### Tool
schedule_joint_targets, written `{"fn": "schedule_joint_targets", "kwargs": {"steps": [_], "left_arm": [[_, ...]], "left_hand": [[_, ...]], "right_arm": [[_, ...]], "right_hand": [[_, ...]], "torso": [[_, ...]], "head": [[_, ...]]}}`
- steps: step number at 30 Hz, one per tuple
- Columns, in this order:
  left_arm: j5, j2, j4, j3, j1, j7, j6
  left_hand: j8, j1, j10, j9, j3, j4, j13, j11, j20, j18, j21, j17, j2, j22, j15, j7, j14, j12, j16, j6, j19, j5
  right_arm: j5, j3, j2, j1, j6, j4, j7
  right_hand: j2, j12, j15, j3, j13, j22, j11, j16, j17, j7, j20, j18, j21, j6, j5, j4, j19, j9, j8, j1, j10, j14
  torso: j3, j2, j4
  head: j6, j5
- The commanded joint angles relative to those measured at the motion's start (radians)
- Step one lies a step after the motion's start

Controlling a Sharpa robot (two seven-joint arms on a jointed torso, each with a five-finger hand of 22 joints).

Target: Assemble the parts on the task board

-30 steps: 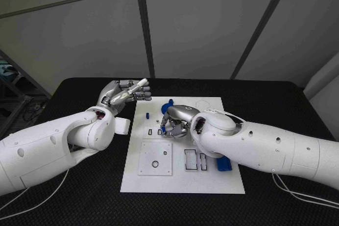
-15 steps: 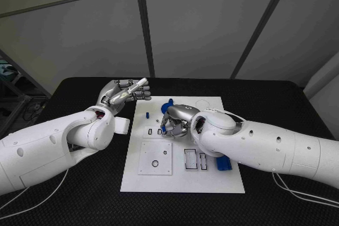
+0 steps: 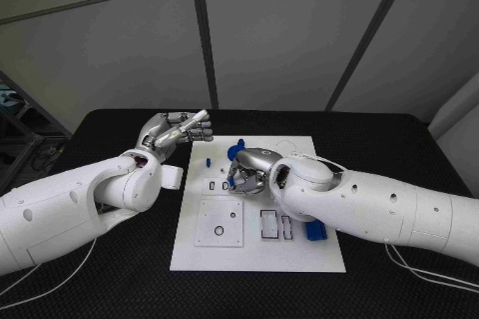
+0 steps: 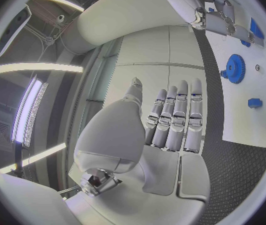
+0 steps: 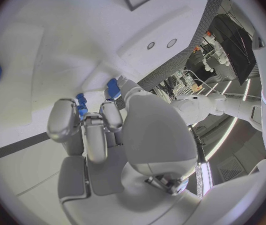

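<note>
- Barely anything differs from a second ago: both arms and every blue piece sit where they did, the right arm shifted at most a touch.
- The left hand (image 3: 178, 131) is raised over the black table (image 3: 110, 125), off the board's left far corner; its fingers lie straight and close together with the thumb alongside, holding nothing.
- The right hand (image 3: 252, 172) is held low over the white task board (image 3: 259, 257), fingers curled in; the right wrist view shows a small blue part (image 5: 81, 105) at the fingertips (image 5: 111, 116), but I cannot tell whether it is actually gripped.
- A blue gear (image 3: 232, 151), round and toothed, lies flat on the board just beyond that hand; a small blue peg (image 3: 208, 162) stands near the left edge.
- A blue bar (image 3: 315, 230) lies near the board's right edge, partly under the right forearm.
- A flat white square plate (image 3: 219, 223) and dark-outlined rectangular slots (image 3: 269, 224) occupy the near middle; the board's near strip is bare.
- The table is matte and finely textured, with open room around the board on all sides.
</note>
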Motion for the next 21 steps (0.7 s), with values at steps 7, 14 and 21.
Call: {"fn": "schedule_joint_targets", "kwargs": {"steps": [7,14,21], "left_arm": [[-0.007,0.0,0.001,0.001,0.002,0.0,0.001],[-0.007,-0.001,0.001,0.001,0.002,0.0,0.002],[-0.007,-0.001,0.001,0.001,0.002,0.0,0.001]], "left_hand": [[-0.005,-0.003,0.003,-0.001,0.0,-0.008,0.0,0.002,0.003,0.007,-0.004,0.001,0.005,-0.001,0.004,0.002,-0.002,-0.005,-0.005,0.005,-0.006,-0.005],[-0.005,-0.003,0.003,-0.001,0.0,-0.008,0.0,0.002,0.003,0.007,-0.004,0.001,0.005,-0.001,0.004,0.002,-0.002,-0.005,-0.005,0.005,-0.006,-0.005],[-0.005,-0.003,0.003,-0.001,0.0,-0.008,0.0,0.002,0.003,0.007,-0.004,0.001,0.005,-0.001,0.004,0.002,-0.002,-0.005,-0.005,0.005,-0.006,-0.005]], "right_arm": [[-0.014,-0.006,-0.003,-0.005,0.032,-0.005,-0.029],[-0.017,-0.006,-0.002,-0.005,0.027,-0.006,-0.03],[-0.024,-0.006,-0.003,-0.005,0.019,-0.007,-0.034]], "right_hand": [[-0.018,-0.008,0.013,-0.005,-0.006,-0.006,0.008,-0.001,0.252,0.005,0.008,-0.005,-0.009,-0.024,0.007,0.009,-0.011,0.0,-0.013,-0.017,-0.014,0.101],[-0.033,-0.009,0.019,-0.012,-0.01,-0.009,0.014,0.0,0.252,0.01,0.014,-0.005,-0.011,-0.045,-0.011,0.017,-0.013,0.0,-0.023,-0.037,-0.018,0.101],[-0.045,-0.009,0.021,-0.021,-0.012,-0.013,0.016,-0.001,0.251,0.012,0.017,-0.004,-0.015,-0.056,-0.029,0.025,-0.015,0.001,-0.027,-0.052,-0.02,0.101]], "torso": [[-0.0002,0.0,-0.0001],[0.0001,0.0,-0.0004],[0.0001,0.0,0.0001]], "head": [[0.0,0.0],[0.0,0.0],[0.0,0.0]]}}
